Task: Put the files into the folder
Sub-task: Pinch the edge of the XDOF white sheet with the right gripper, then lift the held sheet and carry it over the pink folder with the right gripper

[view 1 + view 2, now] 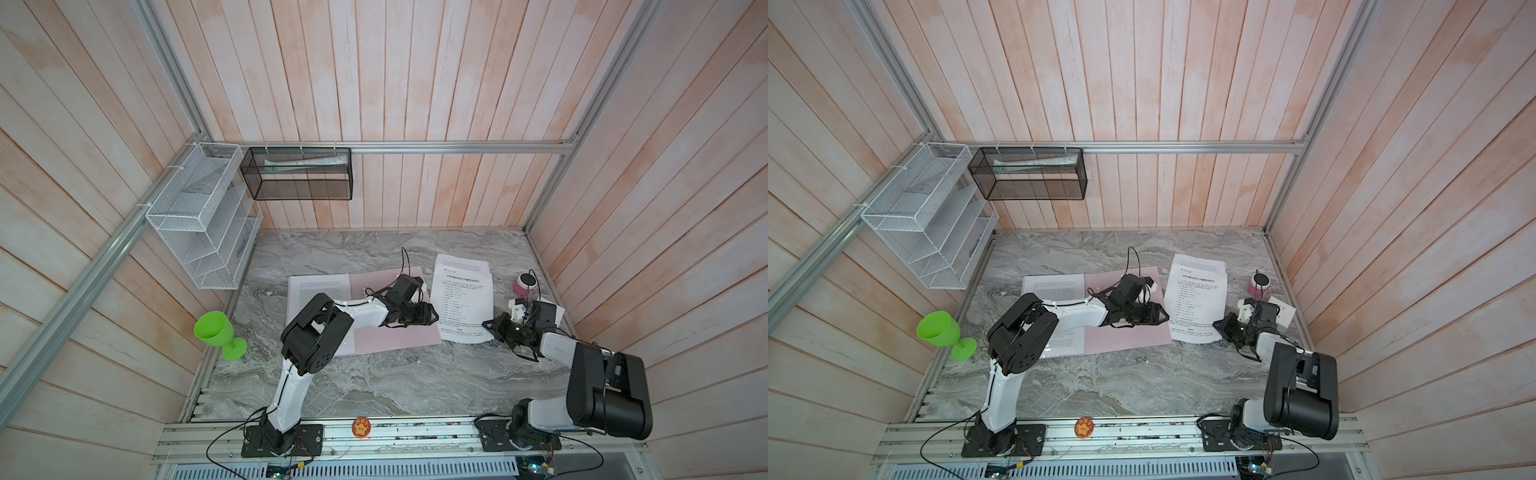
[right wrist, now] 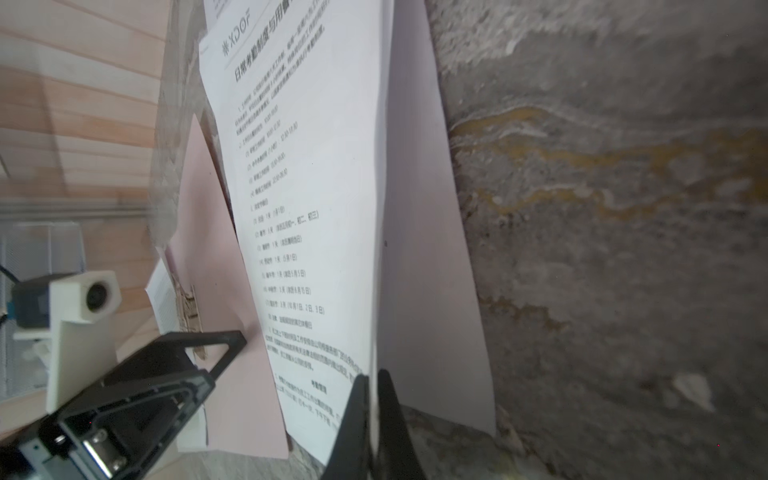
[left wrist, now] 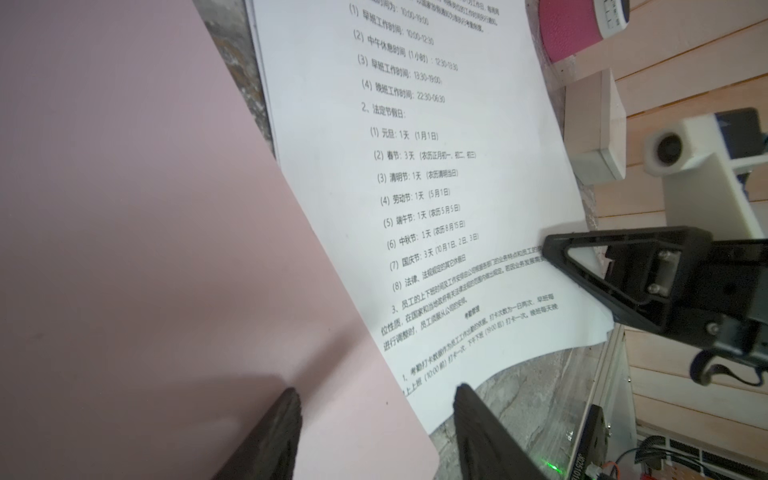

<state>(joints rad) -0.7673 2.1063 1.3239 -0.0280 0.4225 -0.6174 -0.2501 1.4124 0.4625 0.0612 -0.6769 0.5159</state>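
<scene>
Left arm (image 1: pixel 365 314) extended rightward, left gripper (image 1: pixel 433 316) half parted; right arm (image 1: pixel 559 348) folded, right gripper (image 1: pixel 486 323) pinched closed, pointing left.

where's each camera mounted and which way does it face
Top views: high over the front, looking down at the table; left arm and right arm show.
Left wrist: on the left arm, facing across the folder to the papers; left gripper shows, open.
Right wrist: on the right arm, facing along the papers; right gripper shows, pinching one.
Shared: both wrist views show papers and folder.
</scene>
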